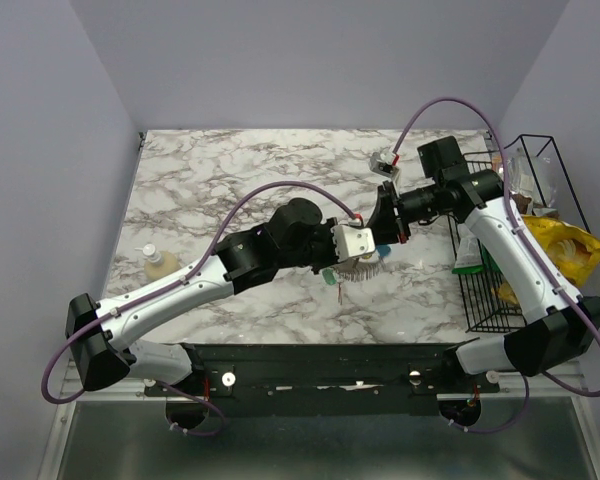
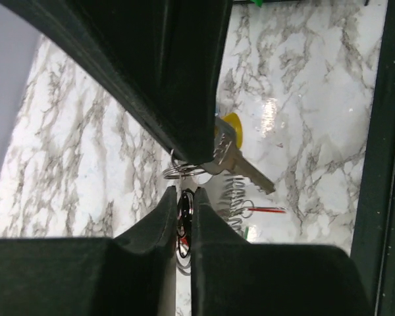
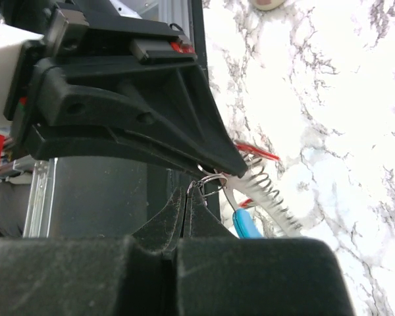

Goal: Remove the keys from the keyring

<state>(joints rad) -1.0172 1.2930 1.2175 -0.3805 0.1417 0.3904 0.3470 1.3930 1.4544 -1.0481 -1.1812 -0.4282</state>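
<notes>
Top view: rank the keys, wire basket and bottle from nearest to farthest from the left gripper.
1. Keys: at the left gripper's tips, mid-table.
2. Basket: to the right, at the table's right edge.
3. Bottle: far off at the left edge.

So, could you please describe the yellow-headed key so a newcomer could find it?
Over the white marble table, find the tip of the right arm's black pincer. A silver key is beside it. Only this one has a round yellow head; the thin piece nearby is red.

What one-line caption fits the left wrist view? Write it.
Left gripper and right gripper meet at a small wire ring; a yellow-headed key hangs beside.
</notes>
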